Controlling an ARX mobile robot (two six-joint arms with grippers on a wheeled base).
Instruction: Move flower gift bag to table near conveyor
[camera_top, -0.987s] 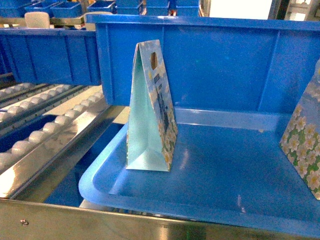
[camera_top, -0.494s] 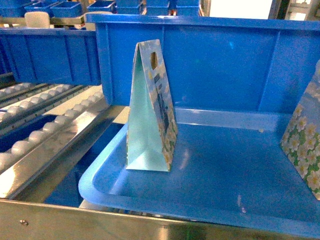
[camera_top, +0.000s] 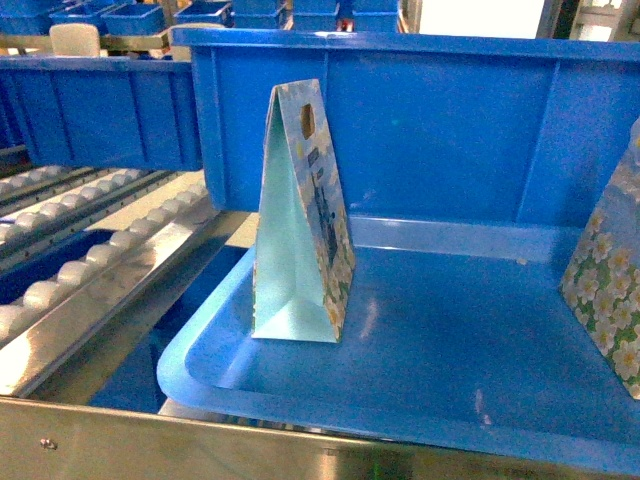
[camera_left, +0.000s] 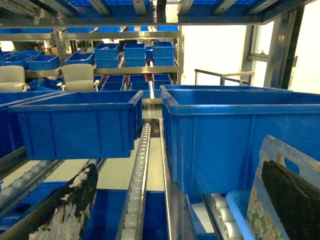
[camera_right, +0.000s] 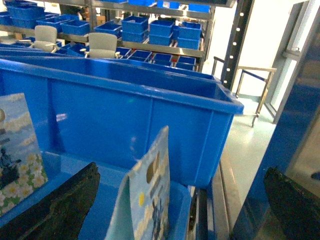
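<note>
A: Are any arms seen from the head camera?
B: None are seen there; only finger pads are caught by the wrist cameras.
A: How are the jaws held?
B: The left gripper (camera_left: 175, 205) is spread wide; the right gripper (camera_right: 180, 210) is likewise held apart; nothing is clasped.

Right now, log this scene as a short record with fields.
gift bag: stands upright on the blue tray, untouched
second bag: floral, at the right edge, same tray
tray: blue, shallow
bin behind: large blue bin
conveyor: roller tracks to the left
left gripper: open, beside a bag
right gripper: open, holding nothing
table: not in view
</note>
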